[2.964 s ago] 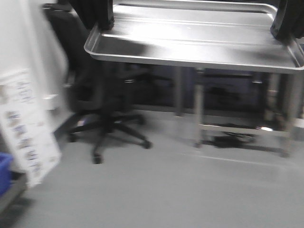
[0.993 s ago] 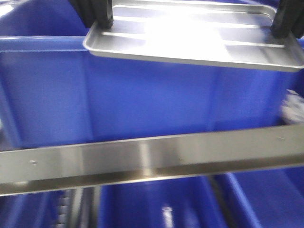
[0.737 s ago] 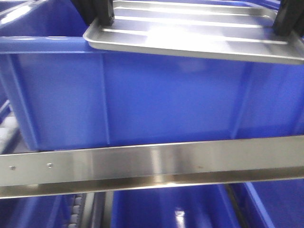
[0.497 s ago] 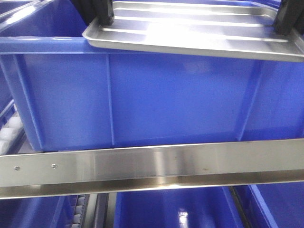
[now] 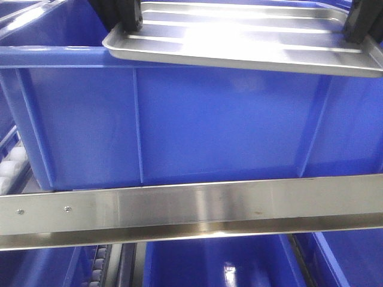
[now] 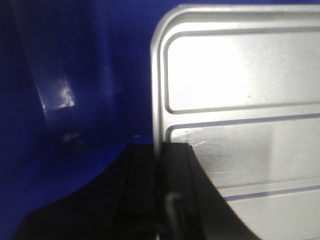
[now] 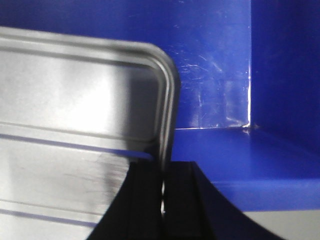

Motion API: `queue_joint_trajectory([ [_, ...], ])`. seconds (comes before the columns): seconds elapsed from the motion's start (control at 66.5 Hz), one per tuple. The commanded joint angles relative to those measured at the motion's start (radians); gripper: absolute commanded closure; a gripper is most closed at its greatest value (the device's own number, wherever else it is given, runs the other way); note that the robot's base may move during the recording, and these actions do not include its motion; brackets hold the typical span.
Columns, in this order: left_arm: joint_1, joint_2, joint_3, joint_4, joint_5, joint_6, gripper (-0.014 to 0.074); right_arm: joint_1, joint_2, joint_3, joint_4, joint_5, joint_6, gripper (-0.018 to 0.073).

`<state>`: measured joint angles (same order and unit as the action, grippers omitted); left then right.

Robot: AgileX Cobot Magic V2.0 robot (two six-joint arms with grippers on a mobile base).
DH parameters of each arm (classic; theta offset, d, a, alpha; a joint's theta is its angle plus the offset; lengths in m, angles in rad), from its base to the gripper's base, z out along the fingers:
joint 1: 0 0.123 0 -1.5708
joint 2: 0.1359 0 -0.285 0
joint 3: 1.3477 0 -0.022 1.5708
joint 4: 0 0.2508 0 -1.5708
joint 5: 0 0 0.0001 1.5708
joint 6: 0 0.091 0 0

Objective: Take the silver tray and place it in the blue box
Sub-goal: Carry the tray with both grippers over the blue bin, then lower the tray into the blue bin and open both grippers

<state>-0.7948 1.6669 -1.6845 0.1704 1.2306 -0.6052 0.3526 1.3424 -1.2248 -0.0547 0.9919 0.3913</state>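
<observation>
Nearly done: tray (image 5: 239,45) grabbed, hanging over box (image 5: 209,119) opening, about rim height. Left to do: lower in, let go. Left end effector (image 6: 161,155) clenched on tray's left rim, right end effector (image 7: 162,170) clenched on right rim. Count: one tray, one box, two end effectors.

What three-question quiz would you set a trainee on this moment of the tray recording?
1. True or false: the silver tray lies on the floor of the blue box.
2. The left gripper and right gripper clamp the tray at: A) opposite end rims B) its centre C) one shared corner.
3. Short answer: what crosses the front view below the box?
Key: 1 false, it is held above the rim. 2 A. 3 a shiny metal rail.
</observation>
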Motion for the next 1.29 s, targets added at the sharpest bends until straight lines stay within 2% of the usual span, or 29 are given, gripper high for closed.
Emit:
queue_joint_trajectory([
  [0.0,-0.001,-0.041,-0.027,0.024,0.041,0.018,0.0701,-0.003,-0.027,-0.034,-0.023,-0.054,-0.016,0.0501],
  [0.737,-0.001,-0.041,-0.029,0.024,0.006,0.018,0.0701,-0.003,-0.027,-0.043,-0.024,-0.062,-0.016,0.0501],
  [0.948,-0.001,-0.041,-0.121,0.032,0.004,0.025,0.0701,-0.003,-0.028,-0.149,-0.042,-0.056,-0.019,0.0501],
  [1.144,-0.001,-0.027,-0.215,0.048,-0.100,0.025,0.0701,-0.003,-0.017,-0.278,-0.044,-0.052,-0.071,0.0501],
  [1.279,0.003,0.025,-0.258,0.055,-0.123,0.025,0.0701,-0.003,0.025,-0.357,-0.066,-0.047,-0.071,0.0501],
])
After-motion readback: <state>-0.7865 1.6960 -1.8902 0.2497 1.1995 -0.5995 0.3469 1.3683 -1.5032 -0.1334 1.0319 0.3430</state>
